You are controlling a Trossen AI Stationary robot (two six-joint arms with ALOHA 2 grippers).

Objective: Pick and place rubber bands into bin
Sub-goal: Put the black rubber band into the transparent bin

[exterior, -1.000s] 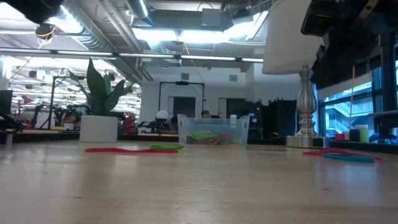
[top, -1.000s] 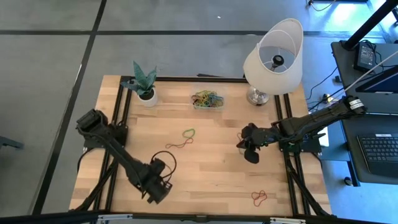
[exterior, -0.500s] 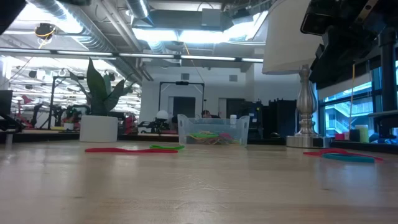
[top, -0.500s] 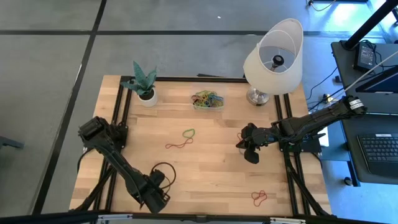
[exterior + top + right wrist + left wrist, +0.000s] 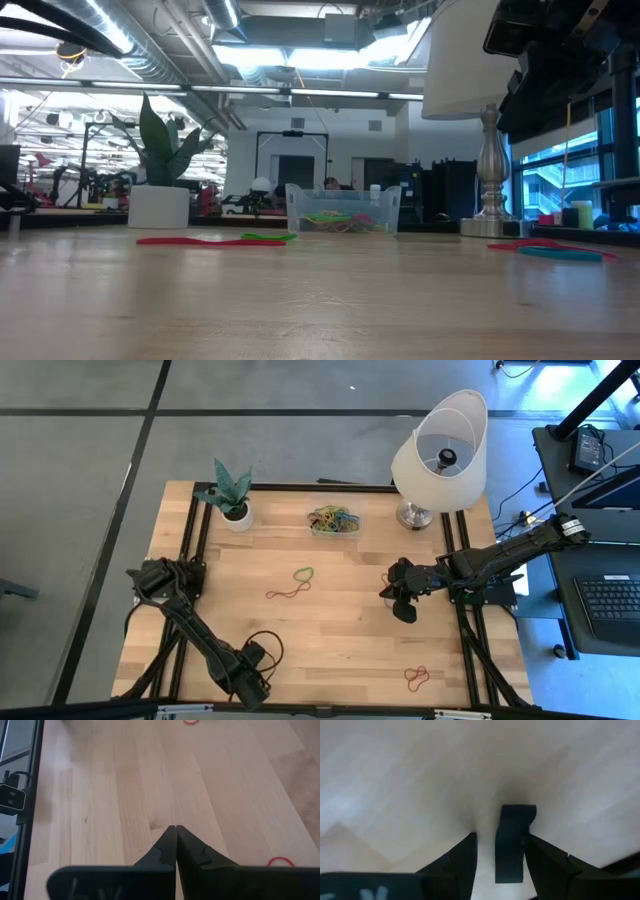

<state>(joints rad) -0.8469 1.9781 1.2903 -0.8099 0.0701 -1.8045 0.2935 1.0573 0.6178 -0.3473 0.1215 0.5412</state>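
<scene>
- The table (image 5: pixel 340 630) fills the middle of the high view.
- The left gripper (image 5: pixel 250 678) sits at lower left, jaws released, a small black block (image 5: pixel 511 842) between its fingers.
- The right gripper (image 5: pixel 402 603) hovers right of centre, jaws clenched on nothing.
- The bin (image 5: pixel 334 522), upper centre, holds rubber bands (image 5: pixel 332 518).
- Loose bands (image 5: pixel 292 584) lie mid-table; red ones (image 5: pixel 416 678) lower right.

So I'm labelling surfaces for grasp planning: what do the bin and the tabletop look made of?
The bin: clear, glossy plastic by the look; the coloured rubber bands show through its walls. The tabletop: pale wood planks, matte, with visible grain and seams, probably lightly sealed.
</scene>
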